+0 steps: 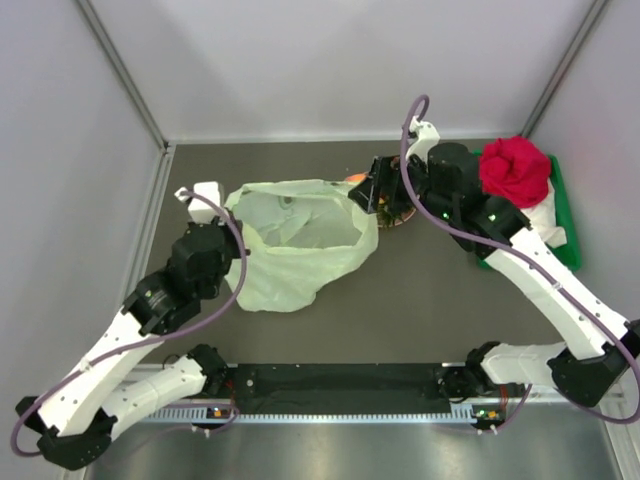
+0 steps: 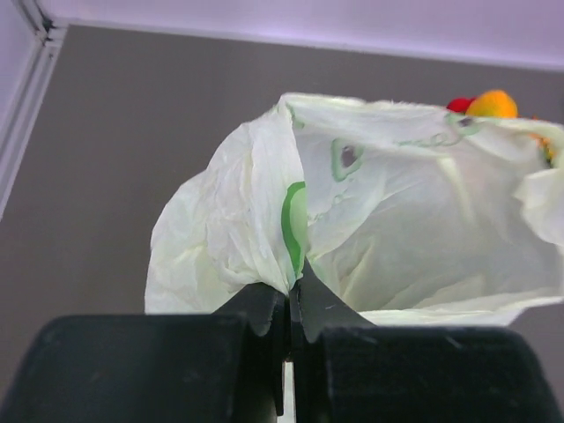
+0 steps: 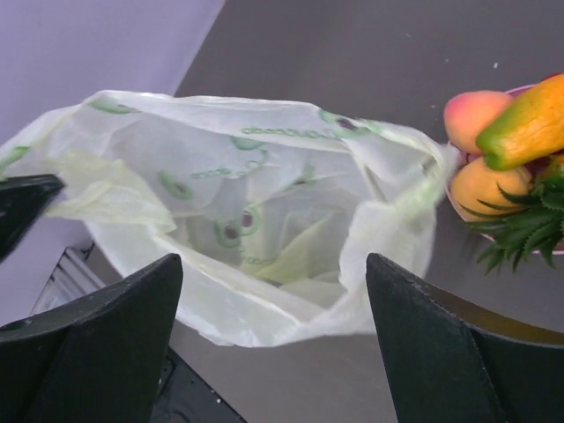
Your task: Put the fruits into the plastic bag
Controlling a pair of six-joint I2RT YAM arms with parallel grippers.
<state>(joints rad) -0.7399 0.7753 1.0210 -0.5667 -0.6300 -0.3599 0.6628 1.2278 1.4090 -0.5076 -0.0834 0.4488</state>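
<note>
Pale-green plastic bag [image 2: 397,229] rim tight between left fingers [image 2: 330,310]; right fingers [image 3: 441,339] wide apart, empty.

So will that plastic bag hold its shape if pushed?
Probably not: the plastic bag is thin, creased film, so likely floppy. It looks light, so a push may crumple it, though the left gripper pinches one edge.

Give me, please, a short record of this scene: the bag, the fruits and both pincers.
plastic bag: mouth open, no fruit seen inside
fruits: heaped just outside the bag's mouth
left pincer: shut on the bag's rim
right pincer: open, at the right edge of the bag's mouth, holding nothing
red cloth: on the green tray, far right
</note>
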